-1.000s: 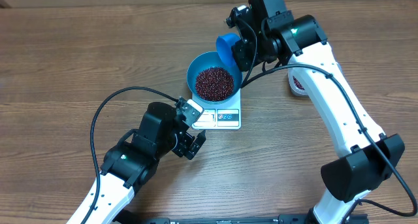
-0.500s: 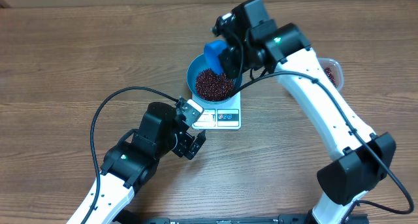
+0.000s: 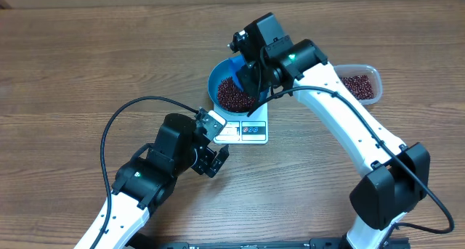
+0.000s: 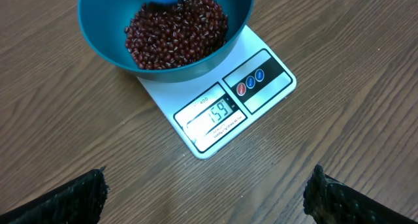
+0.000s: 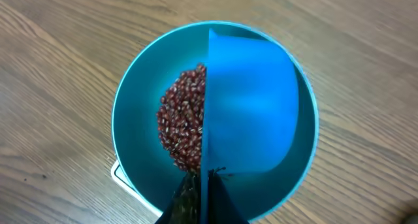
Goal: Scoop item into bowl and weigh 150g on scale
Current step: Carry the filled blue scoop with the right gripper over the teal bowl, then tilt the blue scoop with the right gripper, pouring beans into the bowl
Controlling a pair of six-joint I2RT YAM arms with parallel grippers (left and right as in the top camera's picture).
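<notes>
**A:** Starting at the left edge of the bench, what is the left hand [image 3: 215,143] up to?

**B:** Nothing useful. It hangs just off the near left corner of the scale [image 4: 261,87], fingers spread as wide as they go, holding nothing.

**A:** And the scale itself?

**B:** It sits about mid-bench. The bowl [image 4: 98,38] stands squarely on it, with the beans [image 4: 176,31] heaped inside. The display [image 4: 215,113] reads 159, so I judge the load a little over target.

**A:** Which step is that, then?

**B:** Trimming the weight, I'd say. The right hand [image 5: 204,185] is clamped shut on the handle of the scoop [image 5: 251,106]. The scoop's blue cup is down inside the bowl, covering the right half of the heap. Whether it has any beans in it I cannot tell.

**A:** What does the next move call for?

**B:** Lifting out a small portion and carrying it level to the tub [image 3: 376,75], which holds more beans over toward the far right corner. Tip it there, then read the display again. Small bites matter, because a full scoop would likely drop the weight under the mark.
</notes>
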